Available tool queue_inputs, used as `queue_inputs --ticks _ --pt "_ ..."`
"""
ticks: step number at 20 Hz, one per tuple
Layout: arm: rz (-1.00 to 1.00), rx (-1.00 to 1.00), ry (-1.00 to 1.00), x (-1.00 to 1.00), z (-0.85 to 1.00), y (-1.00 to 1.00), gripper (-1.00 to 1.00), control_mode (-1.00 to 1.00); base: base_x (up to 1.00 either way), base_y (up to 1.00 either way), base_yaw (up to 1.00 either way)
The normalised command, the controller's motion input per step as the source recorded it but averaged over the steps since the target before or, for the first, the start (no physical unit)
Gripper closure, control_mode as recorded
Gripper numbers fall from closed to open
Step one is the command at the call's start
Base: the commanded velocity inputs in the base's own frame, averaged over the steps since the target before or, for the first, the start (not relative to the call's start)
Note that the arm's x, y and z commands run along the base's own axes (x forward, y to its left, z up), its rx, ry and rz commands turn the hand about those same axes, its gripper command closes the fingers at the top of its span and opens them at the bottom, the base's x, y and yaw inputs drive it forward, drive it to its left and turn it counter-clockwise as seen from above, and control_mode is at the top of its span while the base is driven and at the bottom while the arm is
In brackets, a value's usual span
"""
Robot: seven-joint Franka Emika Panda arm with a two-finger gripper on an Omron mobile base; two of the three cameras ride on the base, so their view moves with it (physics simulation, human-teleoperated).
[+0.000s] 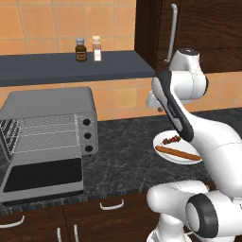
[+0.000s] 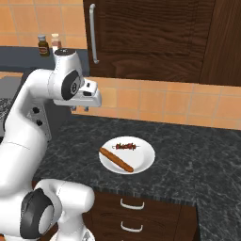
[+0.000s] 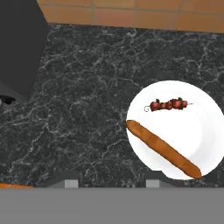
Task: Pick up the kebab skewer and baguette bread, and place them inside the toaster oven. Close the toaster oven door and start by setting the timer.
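Dark marbled bench (image 2: 188,141) running under the orange tile wall, with a wide bare stretch between the oven and the plate and more bare stone toward the right corner. At the left end of the bench, the toaster oven (image 1: 49,125), boxy and grey, wire rack showing inside, three black knobs down its right side. The toaster oven door (image 1: 42,177) dropped flat and open, its dark glass panel reaching out to the bench's front edge. Near the front edge, well apart from the oven, a white plate (image 2: 146,157), its rim close to the edge but not over it. On the plate, the baguette bread (image 2: 116,160) lying slantwise across the near half, one end at the plate's left rim, the other close to the front rim. Just behind it, apart from it, the kebab skewer (image 2: 126,146), short and level, toward the plate's back rim. Above the bench, between oven and plate, the claw (image 2: 80,108) held high and pointed down, nothing between the fingers; tips (image 3: 71,183) standing apart and empty in the hand view, part open. Up on the dark shelf (image 1: 71,68) over the oven, two small bottles (image 1: 89,49) side by side near its back.
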Motion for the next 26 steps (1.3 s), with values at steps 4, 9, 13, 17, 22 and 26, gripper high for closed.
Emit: queue_inputs --ticks 4,9,13,17,22,26 --pt "0.00 0.00 -0.05 -0.59 0.00 0.06 -1.00 -1.00 0.00 0.00 0.00" --pt "-0.12 -0.03 -0.19 -0.89 0.00 0.79 -1.00 -1.00 0.00 0.00 0.00" --pt "-0.12 -0.02 -0.36 -0.56 0.00 1.00 -1.00 -1.00 0.00 0.00 0.00" --pt "-0.09 0.00 -0.50 -0.48 0.00 1.00 -1.00 -1.00 0.00 0.00 0.00" --pt "-0.06 0.00 -0.47 -0.38 0.00 1.00 -1.00 -1.00 0.00 0.00 0.00" --pt "-0.02 0.00 -0.29 -0.26 0.00 1.00 -1.00 -1.00 0.00 0.00 0.00"
